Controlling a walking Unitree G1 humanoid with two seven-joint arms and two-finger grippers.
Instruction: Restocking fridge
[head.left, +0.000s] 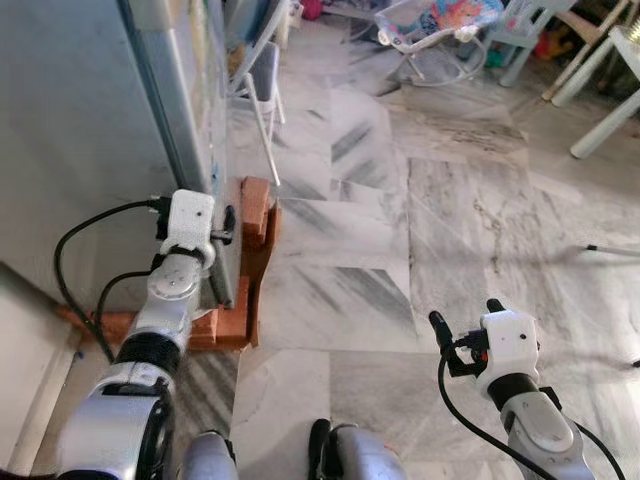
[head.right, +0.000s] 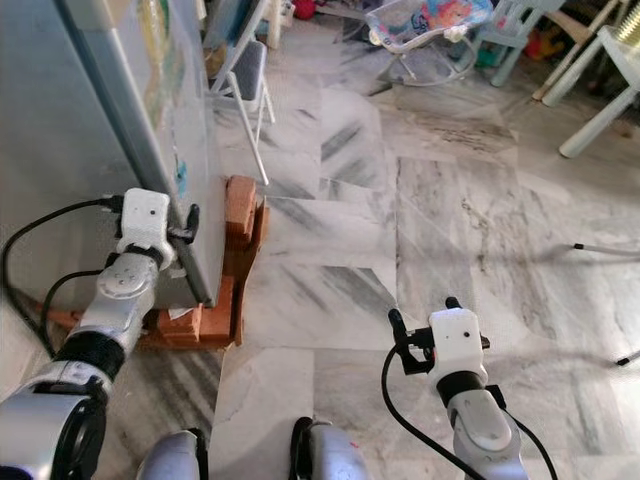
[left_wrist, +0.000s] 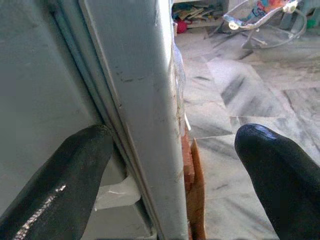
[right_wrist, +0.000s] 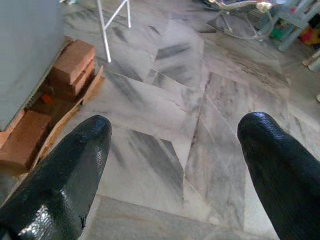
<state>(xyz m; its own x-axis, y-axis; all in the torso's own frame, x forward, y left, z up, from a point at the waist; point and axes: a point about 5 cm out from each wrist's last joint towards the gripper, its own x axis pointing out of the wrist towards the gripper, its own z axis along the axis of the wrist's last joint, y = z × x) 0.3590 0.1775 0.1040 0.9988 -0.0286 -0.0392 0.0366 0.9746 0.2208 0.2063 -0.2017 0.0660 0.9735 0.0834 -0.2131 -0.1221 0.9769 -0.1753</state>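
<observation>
Left gripper open, straddling the fridge door edge.

Marble floor w/ red bricks, folding chair, baby bouncer, white chair legs.

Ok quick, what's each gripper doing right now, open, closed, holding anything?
Left gripper: open, jaws straddling the fridge door edge, not clamped.
Right gripper: open, holding nothing, over the marble floor.
</observation>
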